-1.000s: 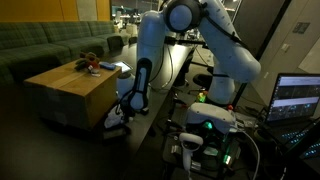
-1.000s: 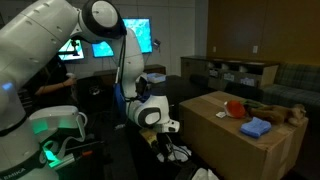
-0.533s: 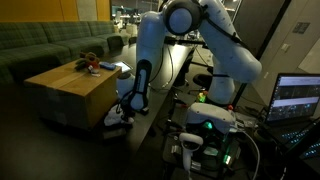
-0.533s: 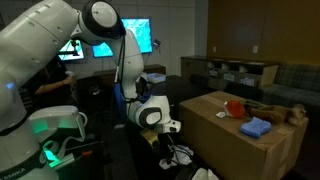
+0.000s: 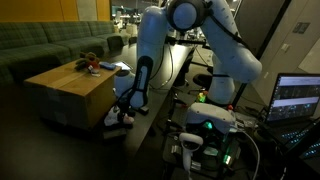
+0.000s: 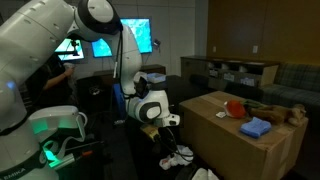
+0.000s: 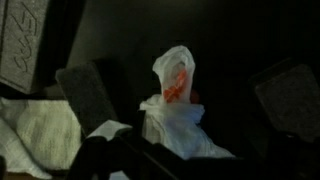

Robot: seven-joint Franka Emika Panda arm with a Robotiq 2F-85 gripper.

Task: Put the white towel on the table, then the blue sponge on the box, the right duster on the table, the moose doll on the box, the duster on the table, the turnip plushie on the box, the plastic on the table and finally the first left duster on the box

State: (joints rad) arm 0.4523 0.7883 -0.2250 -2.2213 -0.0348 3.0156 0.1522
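Low beside the box [image 5: 68, 92], the gripper [image 7: 192, 97] is hovering with fingers spread wide around the plastic [image 7: 170, 118], which is looking light, crinkly and slippery, so its bunched upright peak is probably offering the surest pinch.

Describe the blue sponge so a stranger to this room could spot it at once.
Find the big cardboard box beside the robot arm. On its top, the blue sponge lies nearest the near edge, the only flat blue thing, beside a red item and a brown plush toy.
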